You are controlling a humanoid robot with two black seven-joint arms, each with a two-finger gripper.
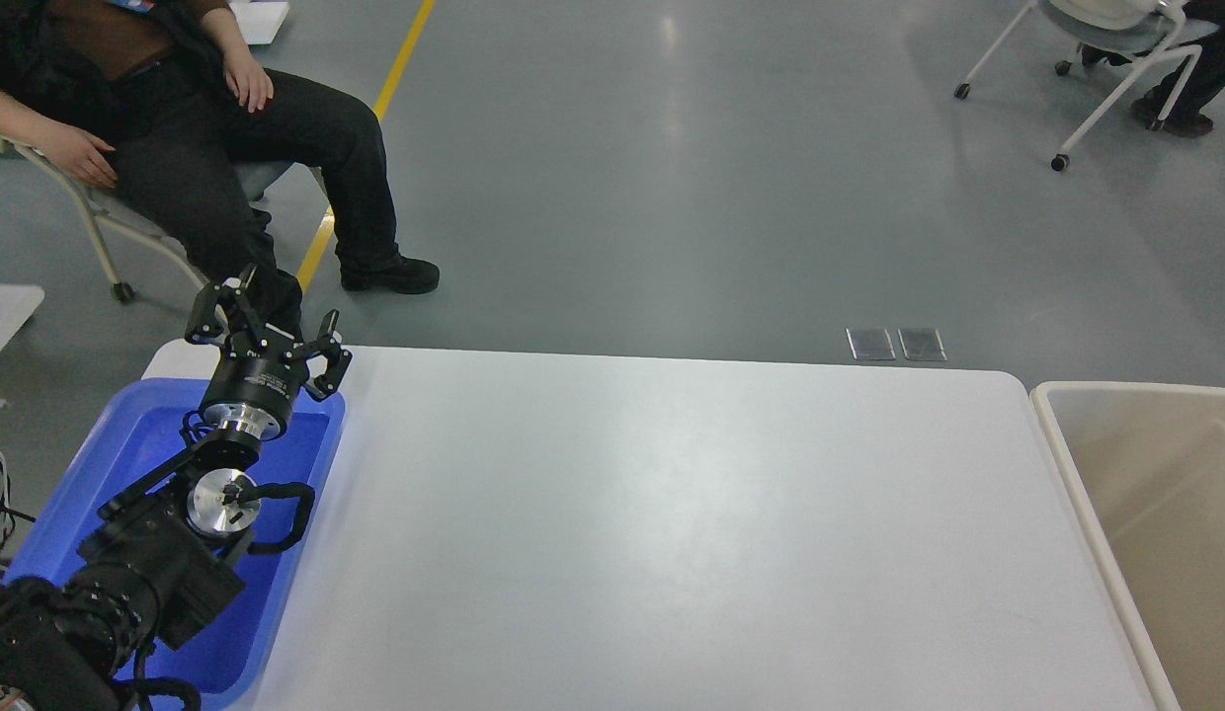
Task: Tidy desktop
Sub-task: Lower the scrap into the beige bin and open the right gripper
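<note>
The desktop [672, 523] is a large white tabletop with rounded corners; I see nothing lying on its bare surface. My left gripper [267, 321] is open and empty, held above the far end of the blue tray [138, 434] at the table's left. Its fingers [328, 328] are spread wide and point away from me. My right gripper is out of view. The beige bin [1077, 464] stands at the table's right edge, and the part of its inside that I see holds nothing.
A seated person in dark clothes [227, 148] is beyond the table's far left corner. A wheeled chair [1097, 69] stands at the far right. A yellow floor line [375, 109] runs past the person. A small white table edge [5, 311] is at the left.
</note>
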